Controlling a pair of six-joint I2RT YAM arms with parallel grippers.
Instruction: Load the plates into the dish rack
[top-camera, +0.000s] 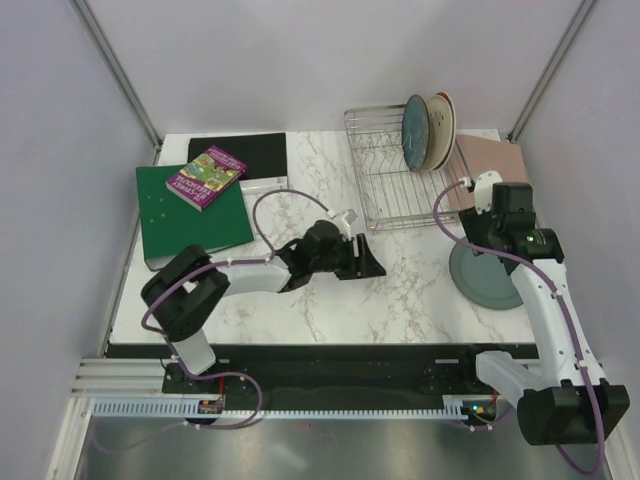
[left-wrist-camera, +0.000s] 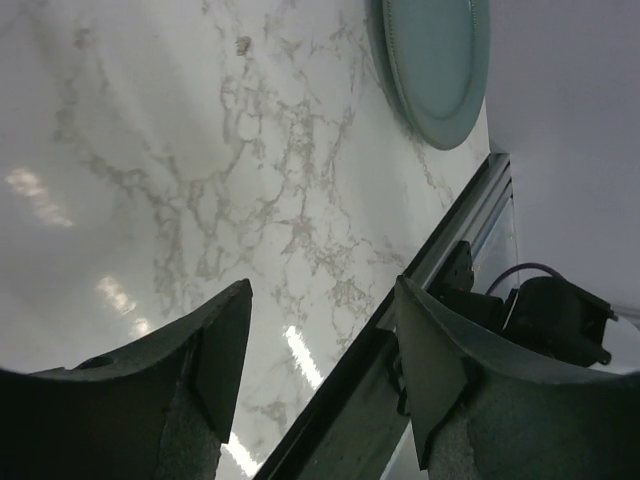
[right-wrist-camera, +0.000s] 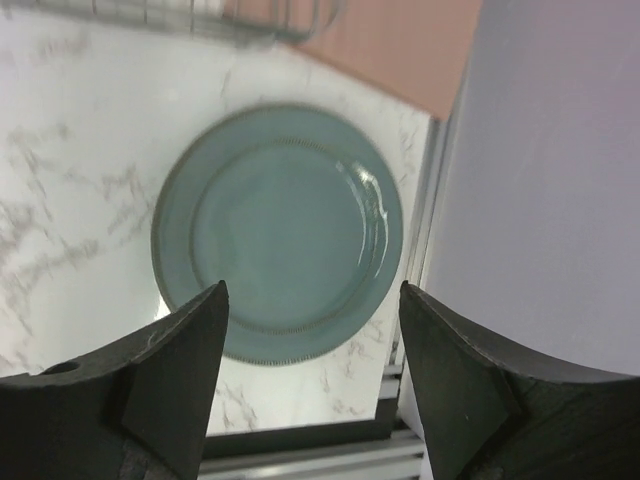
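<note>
1. Your right tool hangs over the grey-green plate, jaws wide and holding nothing. The plate lies flat on the bench, at about 4 o'clock from its centre and close to the bench's edge.
2. Your left tool sits mid-bench, jaws parted over bare marble with nothing between them.
3. The other plates stand on edge at the 3 o'clock end of the dish rack, which sits at 1 o'clock on the bench.
4. A flat plate offers only a low, glazed rim. A shallow bite could slip, or a finger landing on the rim could shove the plate toward the edge at its 3 o'clock.
5. Gripped by one rim, the plate may sag or swing. Brought in too near the standing plates, it could knock them.
6. The right arm's cable loops beside the rack's near corner, so a careless lift might snag it on the wires.
</note>
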